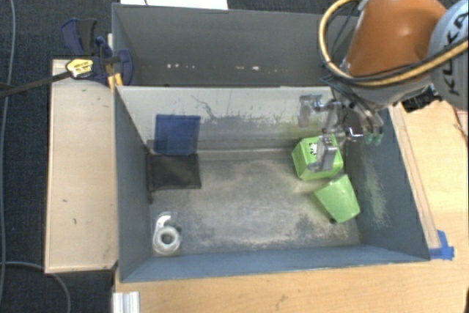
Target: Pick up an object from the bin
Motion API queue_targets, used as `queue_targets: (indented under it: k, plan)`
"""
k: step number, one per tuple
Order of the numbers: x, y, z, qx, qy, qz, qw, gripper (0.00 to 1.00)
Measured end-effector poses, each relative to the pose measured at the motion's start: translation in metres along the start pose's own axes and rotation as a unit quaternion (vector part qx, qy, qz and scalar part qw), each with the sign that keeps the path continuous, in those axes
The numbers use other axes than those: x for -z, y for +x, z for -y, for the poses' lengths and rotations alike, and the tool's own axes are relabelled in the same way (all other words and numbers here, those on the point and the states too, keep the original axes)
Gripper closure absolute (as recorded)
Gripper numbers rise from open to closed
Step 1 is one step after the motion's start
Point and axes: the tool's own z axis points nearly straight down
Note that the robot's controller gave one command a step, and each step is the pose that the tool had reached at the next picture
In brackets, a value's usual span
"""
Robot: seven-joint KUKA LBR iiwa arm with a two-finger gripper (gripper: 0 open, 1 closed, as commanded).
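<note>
Bin [242, 48], grey metal, seen from above and a little to one side. We note the arm entering from the right, its wrist under an orange cover [392, 26] with a looped cable [327, 40] running round the cover's left side. The hand [327, 157] is down inside the bin at the right, near the back wall, and sits directly on a green block [305, 159] with a pale patch on its top face. Grey metal of the hand overlaps the block's right half, so we record contact, or something very close to it. Whether the hand is spread or pressed together we cannot tell (the wrist and the block's own bulk hide the gap). Just in front of the block, touching or nearly touching it, lies a green cup [338, 201], tipped on its side with the narrower end toward the front right corner. The rest of the bin's contents lie well apart from the hand, on the left: a blue block [176, 134] leaning at the back left, a black cloth [174, 172] lying right in front of it, and a silver ring [166, 237] near the front left corner. We see the floor between the two groups scuffed and bare.
</note>
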Motion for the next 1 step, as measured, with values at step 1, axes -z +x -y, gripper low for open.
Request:
queue_targets:
  k: [1]
  plan:
    - [0.0073,0.0112,0.0281,-0.003,0.003,0.0058,1.0000,0.00]
